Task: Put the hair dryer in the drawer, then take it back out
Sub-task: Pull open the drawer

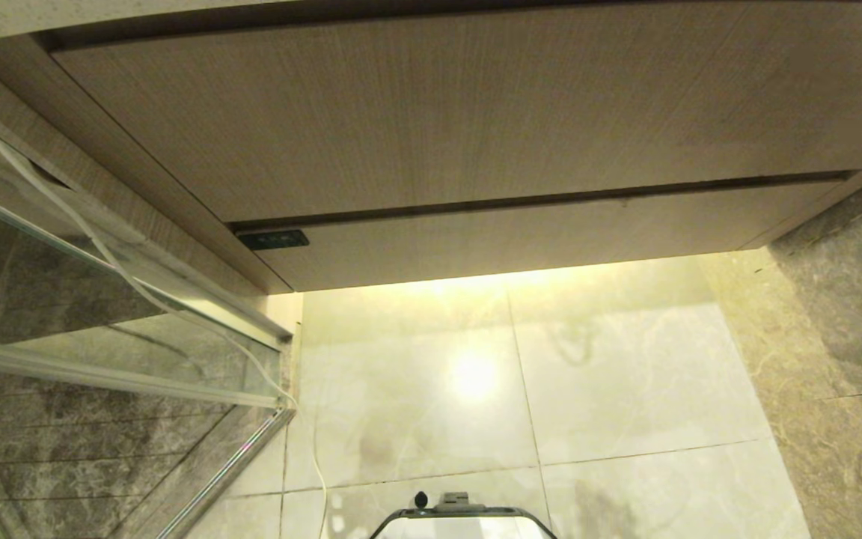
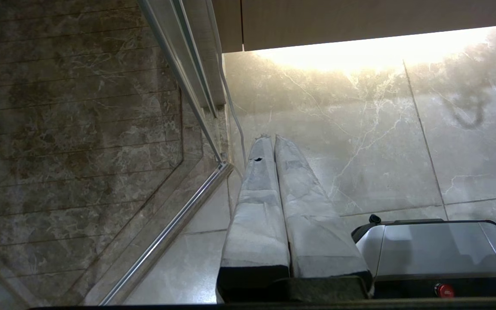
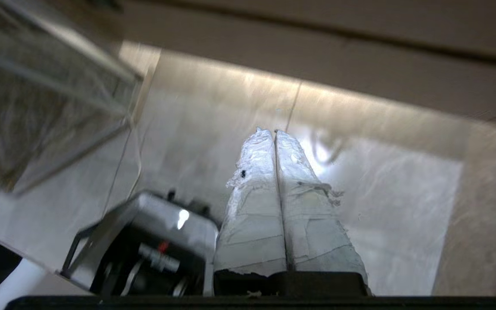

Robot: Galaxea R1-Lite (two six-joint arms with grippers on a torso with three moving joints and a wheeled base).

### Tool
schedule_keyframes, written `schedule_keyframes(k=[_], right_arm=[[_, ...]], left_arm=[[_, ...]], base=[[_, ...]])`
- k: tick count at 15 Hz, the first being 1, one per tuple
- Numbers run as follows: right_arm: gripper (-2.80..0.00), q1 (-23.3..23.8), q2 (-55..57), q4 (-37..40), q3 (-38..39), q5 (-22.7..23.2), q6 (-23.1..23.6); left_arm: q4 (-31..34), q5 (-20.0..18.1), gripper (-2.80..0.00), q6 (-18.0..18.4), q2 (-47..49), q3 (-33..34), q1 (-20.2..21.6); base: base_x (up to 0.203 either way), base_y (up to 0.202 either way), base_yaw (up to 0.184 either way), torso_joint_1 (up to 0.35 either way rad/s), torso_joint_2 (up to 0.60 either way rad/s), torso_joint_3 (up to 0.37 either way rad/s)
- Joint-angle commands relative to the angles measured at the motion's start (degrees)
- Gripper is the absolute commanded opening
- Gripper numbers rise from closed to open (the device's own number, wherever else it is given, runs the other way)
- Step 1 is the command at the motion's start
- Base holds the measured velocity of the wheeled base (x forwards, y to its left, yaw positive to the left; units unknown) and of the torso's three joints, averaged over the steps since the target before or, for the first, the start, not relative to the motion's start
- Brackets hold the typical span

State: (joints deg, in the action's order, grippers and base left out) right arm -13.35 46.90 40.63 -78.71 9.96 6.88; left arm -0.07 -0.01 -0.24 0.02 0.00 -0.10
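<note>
The drawer [image 1: 521,239] is sitting closed in the vanity front ahead of the robot, its long axis running left to right under the taller wood panel [image 1: 431,112], with the small dark label [image 1: 274,239] near its left end; the hair dryer is showing in none of the views, so where it is lying I cannot tell. The right end effector [image 3: 275,131] is hanging low over the pale floor tiles [image 1: 625,374], its two taped fingers [image 3: 252,206] pressed together and holding nothing, and pointing toward the lit strip beneath the cabinet, so the drawer front is lying ahead of it and higher up. The left end effector [image 2: 269,137] is likewise closed and empty, aimed at the floor beside the glass shower partition [image 1: 102,299]. Neither arm is appearing in the head view. By my judgement the right arm is the better placed, since the drawer's middle stretches before it with open floor between. On the left a thin white cable [image 1: 176,314] is trailing down along the partition frame, and the robot's own base [image 1: 461,516] is sitting just below; either could snag a reach swung that way.
</note>
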Motion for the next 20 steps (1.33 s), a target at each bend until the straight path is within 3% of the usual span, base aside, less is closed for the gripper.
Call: schedule_keyframes(k=[1, 3, 7, 8, 10, 13, 14, 18, 20], right_arm=[[0.0, -1.6, 18.8, 2.0, -4.4, 2.3, 1.0], [0.0, -1.5, 27.5, 2.6, -5.0, 3.8, 5.8], [0.0, -0.9, 37.4, 1.7, -1.4, 2.8, 29.0], [0.0, -0.4, 38.5, -0.2, 1.0, 2.2, 32.5], [0.0, 0.7, 39.6, -12.7, 7.9, 0.0, 39.3], [0.0, 3.4, 41.3, -36.0, 17.9, -2.4, 55.9], [0.0, 4.5, 42.1, -42.4, 21.3, -1.7, 59.3], [0.0, 10.4, 46.8, -65.3, 29.2, 9.5, 69.5], [0.0, 12.0, 50.1, -71.4, 30.3, 15.3, 71.4]], left_arm=[[0.0, -0.1, -2.8, 0.0, 0.0, 0.0, 0.0], [0.0, -0.1, -2.8, 0.0, 0.0, 0.0, 0.0], [0.0, -0.1, -2.8, 0.0, 0.0, 0.1, 0.0], [0.0, -0.1, -2.8, 0.0, 0.0, 0.0, 0.0], [0.0, -0.1, -2.8, 0.0, 0.0, 0.0, 0.0], [0.0, -0.1, -2.8, 0.0, 0.0, 0.0, 0.0], [0.0, -0.1, -2.8, 0.0, 0.0, 0.1, 0.0], [0.0, -0.1, -2.8, 0.0, 0.0, 0.0, 0.0], [0.0, -0.1, -2.8, 0.0, 0.0, 0.0, 0.0]], base=[[0.0, 0.0, 0.0, 0.0, 0.0, 0.0], [0.0, 0.0, 0.0, 0.0, 0.0, 0.0], [0.0, 0.0, 0.0, 0.0, 0.0, 0.0], [0.0, 0.0, 0.0, 0.0, 0.0, 0.0], [0.0, 0.0, 0.0, 0.0, 0.0, 0.0], [0.0, 0.0, 0.0, 0.0, 0.0, 0.0], [0.0, 0.0, 0.0, 0.0, 0.0, 0.0], [0.0, 0.0, 0.0, 0.0, 0.0, 0.0], [0.0, 0.0, 0.0, 0.0, 0.0, 0.0]])
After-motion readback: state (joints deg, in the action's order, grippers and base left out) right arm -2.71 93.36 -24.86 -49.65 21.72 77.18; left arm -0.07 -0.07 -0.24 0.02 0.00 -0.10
